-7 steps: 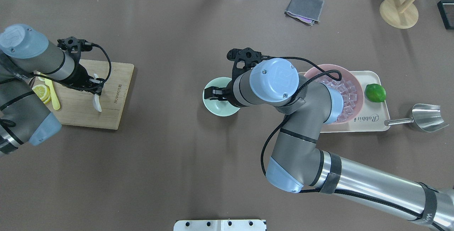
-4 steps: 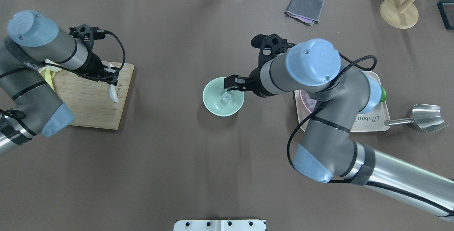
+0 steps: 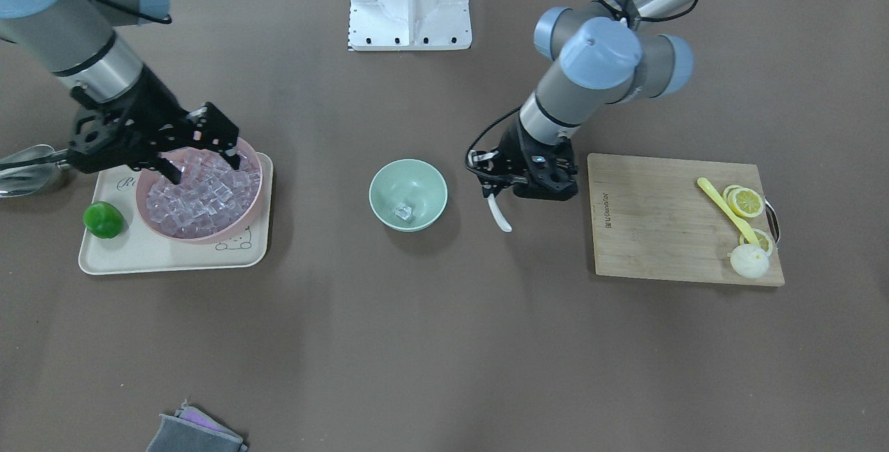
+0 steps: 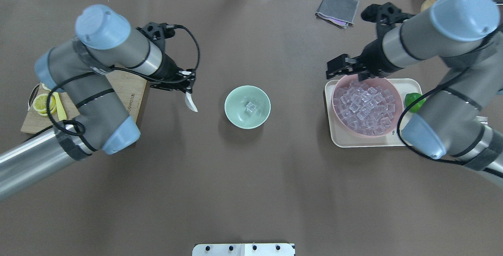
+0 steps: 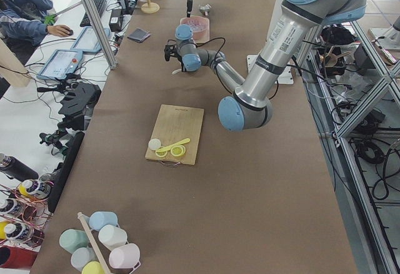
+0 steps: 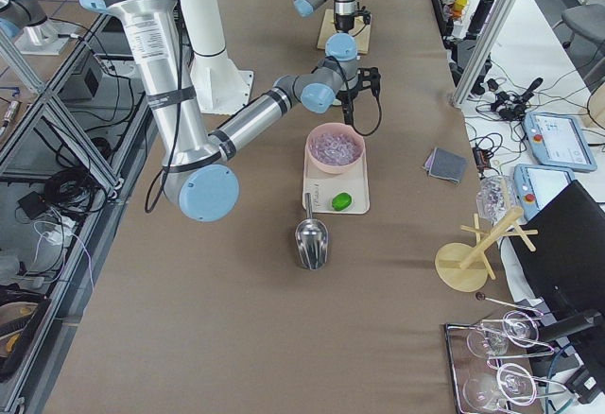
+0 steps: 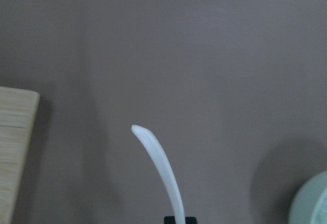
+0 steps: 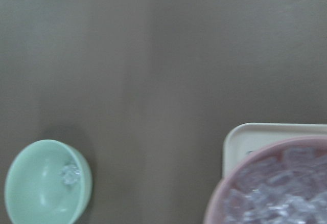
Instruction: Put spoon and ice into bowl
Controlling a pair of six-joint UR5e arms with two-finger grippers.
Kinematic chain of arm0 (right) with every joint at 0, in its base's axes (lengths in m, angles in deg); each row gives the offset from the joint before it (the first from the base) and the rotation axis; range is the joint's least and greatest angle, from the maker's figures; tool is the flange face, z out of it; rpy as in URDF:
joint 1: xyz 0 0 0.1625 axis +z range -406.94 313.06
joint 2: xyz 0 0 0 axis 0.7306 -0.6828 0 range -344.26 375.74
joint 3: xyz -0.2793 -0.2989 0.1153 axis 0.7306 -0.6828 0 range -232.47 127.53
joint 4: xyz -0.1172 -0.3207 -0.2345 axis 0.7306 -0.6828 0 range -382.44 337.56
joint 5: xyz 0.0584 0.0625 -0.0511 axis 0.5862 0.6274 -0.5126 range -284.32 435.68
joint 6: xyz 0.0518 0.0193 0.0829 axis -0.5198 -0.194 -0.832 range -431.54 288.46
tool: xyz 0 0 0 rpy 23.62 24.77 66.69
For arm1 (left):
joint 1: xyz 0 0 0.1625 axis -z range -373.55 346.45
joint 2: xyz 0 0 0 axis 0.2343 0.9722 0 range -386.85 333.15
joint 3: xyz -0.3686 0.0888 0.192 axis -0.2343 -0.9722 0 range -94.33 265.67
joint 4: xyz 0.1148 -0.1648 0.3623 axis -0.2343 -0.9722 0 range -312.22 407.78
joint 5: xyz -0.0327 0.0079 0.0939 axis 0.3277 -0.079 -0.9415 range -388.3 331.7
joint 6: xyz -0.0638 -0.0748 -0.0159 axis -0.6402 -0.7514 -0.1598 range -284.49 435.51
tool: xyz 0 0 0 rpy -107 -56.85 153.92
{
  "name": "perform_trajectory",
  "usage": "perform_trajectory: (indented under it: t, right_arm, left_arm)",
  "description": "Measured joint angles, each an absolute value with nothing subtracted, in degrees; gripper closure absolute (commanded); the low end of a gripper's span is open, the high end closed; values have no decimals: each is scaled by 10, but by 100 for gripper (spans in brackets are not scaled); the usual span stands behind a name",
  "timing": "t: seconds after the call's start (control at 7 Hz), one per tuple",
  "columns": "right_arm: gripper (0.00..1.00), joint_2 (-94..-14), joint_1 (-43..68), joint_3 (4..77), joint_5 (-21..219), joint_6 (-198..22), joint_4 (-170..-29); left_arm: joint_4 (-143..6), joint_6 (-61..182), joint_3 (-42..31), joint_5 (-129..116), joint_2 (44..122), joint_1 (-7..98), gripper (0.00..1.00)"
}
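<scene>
Clenched on the handle of the spoon [image 4: 191,103] at the left gripper [image 4: 188,89], scoop end hanging over bare table, near the bowl [image 4: 235,115] but apart. Spread and empty at the right gripper [image 4: 346,74]. Ice [image 4: 250,107] already lying in the bowl. Probably stiff, light, slick, chippable: best lowered gently. Edge-on only from the left wrist; gap to the bowl plain only overhead.

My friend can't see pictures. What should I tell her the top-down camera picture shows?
The left gripper holds a white spoon over the table, just left of a mint-green bowl with one ice cube in it. The right gripper hangs open above the far rim of a pink bowl full of clear cubes.
</scene>
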State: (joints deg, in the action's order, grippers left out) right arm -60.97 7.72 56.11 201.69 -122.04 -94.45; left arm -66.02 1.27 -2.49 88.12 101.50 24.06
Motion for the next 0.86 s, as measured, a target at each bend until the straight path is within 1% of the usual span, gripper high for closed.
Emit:
perform_trajectory:
  t: [0.14,0.29,0.57,0.86]
  right_arm:
    - [0,-645,118,559,2044,-1152,-944]
    - [0,-665,144,555,2060,-1110,-945]
    - [0,-682,159,552,2070,-1085,-943]
    - [0,-688,177,556,2077,-1082,-941]
  left_arm:
    - [-662,-4,4,847,1055,217,37]
    - [-665,-5,25,831,1079,206,2]
    - [-676,25,40,822,1089,205,2]
    - [-677,50,30,831,1071,225,2]
